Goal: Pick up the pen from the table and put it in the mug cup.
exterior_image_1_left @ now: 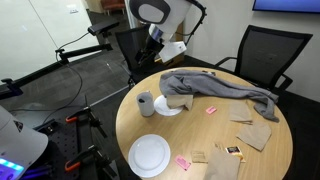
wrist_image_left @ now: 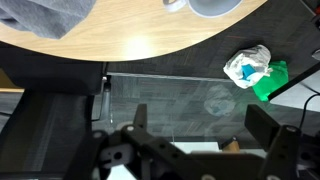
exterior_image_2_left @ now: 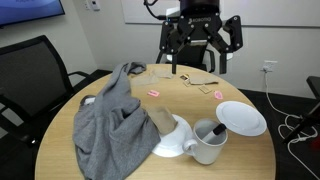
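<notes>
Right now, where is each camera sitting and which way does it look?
Exterior view: high beside the table, looking down across the mug cup toward the arm behind.
Exterior view: low at the table's rim, mug cup close in front, facing the open gripper across.
Wrist view: above the table's edge, looking down at the floor; gripper fingers at the bottom.
Shared: both exterior views show mug cup, white plate, grey cloth.

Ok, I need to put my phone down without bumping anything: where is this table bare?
Best patch: the bare middle of the table, bordered by the grey cloth, white plate and brown napkins. Crowded where the mug and dish sit close by the cloth, and among the napkins.
</notes>
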### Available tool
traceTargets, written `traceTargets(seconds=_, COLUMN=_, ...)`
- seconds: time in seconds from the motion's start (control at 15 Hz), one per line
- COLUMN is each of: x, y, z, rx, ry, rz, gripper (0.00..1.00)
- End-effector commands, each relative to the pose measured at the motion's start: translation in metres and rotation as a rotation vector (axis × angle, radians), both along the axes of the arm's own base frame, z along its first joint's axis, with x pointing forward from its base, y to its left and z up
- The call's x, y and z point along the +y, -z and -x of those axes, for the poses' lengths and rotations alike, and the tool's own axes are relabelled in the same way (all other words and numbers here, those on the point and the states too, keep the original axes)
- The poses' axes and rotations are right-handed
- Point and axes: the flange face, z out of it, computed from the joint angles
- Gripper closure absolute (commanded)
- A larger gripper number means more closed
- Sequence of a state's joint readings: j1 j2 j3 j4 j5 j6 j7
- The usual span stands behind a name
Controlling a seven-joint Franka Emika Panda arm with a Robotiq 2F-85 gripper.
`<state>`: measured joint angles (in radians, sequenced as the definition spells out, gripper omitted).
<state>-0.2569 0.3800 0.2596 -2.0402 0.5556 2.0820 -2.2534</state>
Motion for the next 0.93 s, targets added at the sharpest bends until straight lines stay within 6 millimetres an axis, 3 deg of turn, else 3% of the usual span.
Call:
traceTargets(seconds=0.0, x=0.003, y=-0.036, z=0.013, rx=-0.002, ry=0.065, rz=0.06, gripper=0.0)
traceTargets(seconds=0.47, x=0.01, y=-0.074, z=0.02, rx=-0.016, ry=0.129, rz=0.159, gripper=0.0)
traceTargets(seconds=0.53, x=0.01, y=-0.062, z=0.01, rx=-0.005, ry=0.111, rz=0.123, gripper=0.0)
traceTargets(seconds=0.87, x=0.01, y=-0.059, z=0.01, rx=0.004, ry=0.113, rz=0.126, gripper=0.0)
